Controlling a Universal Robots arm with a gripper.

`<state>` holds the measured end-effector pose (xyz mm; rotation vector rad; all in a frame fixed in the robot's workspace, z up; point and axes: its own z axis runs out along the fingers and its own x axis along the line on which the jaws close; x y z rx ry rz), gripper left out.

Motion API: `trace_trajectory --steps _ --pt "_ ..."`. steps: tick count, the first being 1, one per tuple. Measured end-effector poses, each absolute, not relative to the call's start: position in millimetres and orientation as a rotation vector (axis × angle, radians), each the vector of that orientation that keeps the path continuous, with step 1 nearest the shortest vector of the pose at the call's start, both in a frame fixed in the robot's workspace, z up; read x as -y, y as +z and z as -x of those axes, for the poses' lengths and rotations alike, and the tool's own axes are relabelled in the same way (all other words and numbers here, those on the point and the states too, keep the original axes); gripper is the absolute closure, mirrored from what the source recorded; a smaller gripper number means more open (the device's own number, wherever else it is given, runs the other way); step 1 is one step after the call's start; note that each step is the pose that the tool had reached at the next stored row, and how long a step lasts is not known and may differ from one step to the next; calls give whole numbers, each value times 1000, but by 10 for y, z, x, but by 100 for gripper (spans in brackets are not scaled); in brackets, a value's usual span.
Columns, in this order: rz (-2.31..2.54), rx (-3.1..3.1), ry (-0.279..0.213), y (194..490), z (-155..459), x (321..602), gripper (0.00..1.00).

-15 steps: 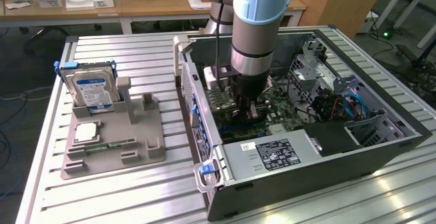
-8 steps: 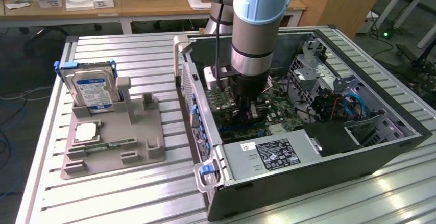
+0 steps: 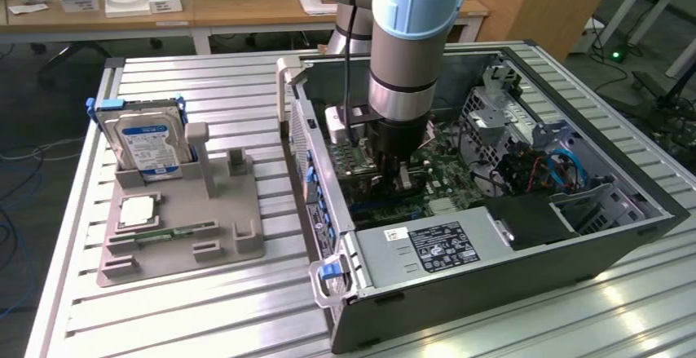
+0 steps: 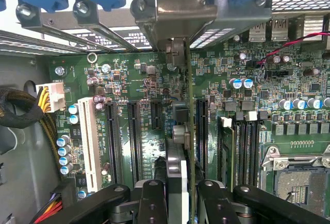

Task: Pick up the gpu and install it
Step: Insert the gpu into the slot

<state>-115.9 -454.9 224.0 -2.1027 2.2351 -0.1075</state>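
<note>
The arm reaches down into the open computer case [image 3: 609, 236]. My gripper [image 4: 178, 203] is shut on the gpu [image 4: 178, 146], which I see edge-on: a thin green board edge with a black cooler face. Its silver end bracket [image 4: 178, 7] stands against the case's rear slot openings. The card hangs upright over the motherboard [image 4: 139, 90], in line with the long expansion slots [image 4: 201, 131]. Whether its edge touches a slot I cannot tell. In the exterior view the gripper [image 3: 394, 170] sits low over the board in the middle of the case.
A grey holder [image 3: 179, 236] on the slatted table carries an upright hard drive [image 3: 147, 142] with a blue label and a narrow green memory stick [image 3: 163, 233]. The power supply [image 3: 435, 248] fills the case's near corner. Cables [image 4: 20, 110] lie beside the board.
</note>
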Motion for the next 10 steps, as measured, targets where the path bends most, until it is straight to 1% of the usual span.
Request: trace_trajectory --steps 10 --pt "2104 -2236 -108 2208 1159 4549 72"
